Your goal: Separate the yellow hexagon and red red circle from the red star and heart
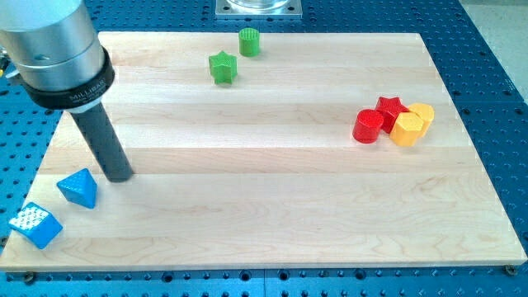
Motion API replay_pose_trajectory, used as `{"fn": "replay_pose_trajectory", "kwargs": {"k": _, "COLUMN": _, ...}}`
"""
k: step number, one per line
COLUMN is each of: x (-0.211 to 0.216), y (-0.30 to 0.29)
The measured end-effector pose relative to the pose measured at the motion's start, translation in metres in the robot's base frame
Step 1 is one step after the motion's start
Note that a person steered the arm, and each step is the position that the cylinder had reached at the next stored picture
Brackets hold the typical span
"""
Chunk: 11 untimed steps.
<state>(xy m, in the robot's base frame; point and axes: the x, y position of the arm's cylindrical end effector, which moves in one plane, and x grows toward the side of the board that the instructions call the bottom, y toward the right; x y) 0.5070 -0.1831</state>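
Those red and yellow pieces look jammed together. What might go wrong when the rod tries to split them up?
My tip is far off at the view's left, beside the blue blocks. The red circle, red star, yellow hexagon and yellow heart touch, so one push may drag them all. They also sit near the board's right edge and might slide off.

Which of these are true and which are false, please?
1. My tip is beside the blue blocks. True.
2. The red circle sits alone, far from the red star. False: they touch in one cluster.
3. Two green blocks lie near the view's top. True.
4. The yellow hexagon is at the view's left. False: it is at the right.
5. My tip touches the red circle. False: it is far across the board.
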Motion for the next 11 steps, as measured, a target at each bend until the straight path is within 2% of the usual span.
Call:
{"fn": "replay_pose_trajectory", "kwargs": {"k": 1, "x": 0.030, "y": 0.071}}
{"fn": "replay_pose_trajectory", "kwargs": {"k": 3, "x": 0.031, "y": 0.374}}
{"fn": "replay_pose_trajectory", "kwargs": {"k": 4, "x": -0.025, "y": 0.477}}
{"fn": "replay_pose_trajectory", "kwargs": {"k": 5, "x": -0.103, "y": 0.521}}
{"fn": "replay_pose_trajectory", "kwargs": {"k": 6, "x": -0.104, "y": 0.478}}
{"fn": "replay_pose_trajectory", "kwargs": {"k": 7, "x": -0.068, "y": 0.357}}
{"fn": "replay_pose_trajectory", "kwargs": {"k": 8, "x": -0.039, "y": 0.278}}
{"fn": "replay_pose_trajectory", "kwargs": {"k": 9, "x": -0.014, "y": 0.321}}
{"fn": "replay_pose_trajectory", "kwargs": {"k": 10, "x": 0.008, "y": 0.286}}
{"fn": "replay_pose_trajectory", "kwargs": {"k": 11, "x": 0.022, "y": 0.131}}
